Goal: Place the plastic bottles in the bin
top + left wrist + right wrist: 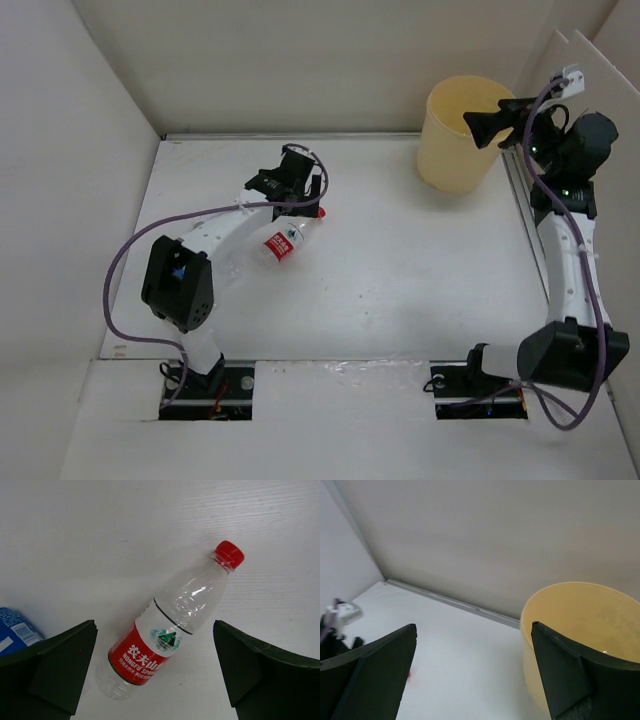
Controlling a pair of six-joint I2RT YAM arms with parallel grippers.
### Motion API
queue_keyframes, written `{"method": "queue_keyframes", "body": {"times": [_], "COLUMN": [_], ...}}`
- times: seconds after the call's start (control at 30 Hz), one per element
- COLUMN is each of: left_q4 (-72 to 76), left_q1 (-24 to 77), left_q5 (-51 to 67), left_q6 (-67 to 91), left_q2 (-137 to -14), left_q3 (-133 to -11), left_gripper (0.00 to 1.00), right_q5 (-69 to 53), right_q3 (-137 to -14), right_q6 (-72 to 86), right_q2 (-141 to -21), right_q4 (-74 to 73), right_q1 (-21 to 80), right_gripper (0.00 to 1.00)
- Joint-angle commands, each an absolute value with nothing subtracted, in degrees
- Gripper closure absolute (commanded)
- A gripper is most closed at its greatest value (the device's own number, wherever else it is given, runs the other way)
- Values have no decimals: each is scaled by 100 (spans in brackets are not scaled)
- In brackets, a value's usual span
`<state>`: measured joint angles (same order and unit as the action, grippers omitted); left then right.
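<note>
Top view: one pale yellow round bin [455,150] stands at the far right of the white tabletop [400,270], close to the back wall [300,60]. One bottle is plainly seen, a clear red-labelled bottle [285,243] lying on its side left of centre. Its red cap points to the far right, and it is well apart from the bin. There are two arms. The left arm [180,280] bends over the tabletop, and the left fingers [312,190] hang just above the bottle's cap end. The right arm [570,270] runs up the right side, with the right fingers [483,125] held over the bin's near rim. A purple cable [115,290] loops along each arm.

Left wrist view: the same red-labelled bottle [170,630] lies flat on the tabletop [100,540], cap to the upper right. The two dark fingers [55,670] are spread wide apart, one on each side of it, and neither touches it. At the left edge is a scrap of a second bottle's blue label [12,630], mostly hidden by the left-hand finger, so two bottles are counted here.

Right wrist view: the two dark fingers [370,675] are spread apart with nothing between them. The one bin [580,610] sits at the right, and the right-hand finger covers part of it. What lies inside the bin cannot be told.
</note>
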<state>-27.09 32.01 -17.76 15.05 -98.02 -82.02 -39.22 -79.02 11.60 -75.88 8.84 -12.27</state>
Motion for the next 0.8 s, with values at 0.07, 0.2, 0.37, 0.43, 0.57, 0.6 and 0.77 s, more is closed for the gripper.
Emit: {"method": "queue_keyframes", "body": {"times": [0.07,0.2,0.37,0.43,0.57,0.6,0.77], "left_q4": [-2988,-2857,-2514,-2619,-2611,-2610,-2470], "left_q1": [3129,2998,2997,2997,2997,2997,2997], "left_q5": [-1723,-1382,-722,-572,-440,-379,-255], "left_q6": [1073,1011,835,835,782,782,975], "left_q2": [-10195,-10248,-10362,-10686,-11170,-11310,-11574], "left_q3": [-8183,-7980,-8102,-8305,-8499,-8499,-8297], "left_gripper": [0,0,0,0,0,0,2], "right_q5": [-4017,-4017,-4060,-4113,-4245,-4245,-4368], "right_q3": [-7357,-6944,-6619,-6618,-6565,-6565,-6513], "right_q6": [1011,958,748,747,493,440,369], "right_q2": [-6558,-6065,-5784,-5730,-5547,-5546,-5493], "right_q4": [1011,1011,897,844,633,494,439], "right_q1": [-652,-378,-299,-299,-299,-351,-352], "right_gripper": [0,0,0,0,0,0,0]}}
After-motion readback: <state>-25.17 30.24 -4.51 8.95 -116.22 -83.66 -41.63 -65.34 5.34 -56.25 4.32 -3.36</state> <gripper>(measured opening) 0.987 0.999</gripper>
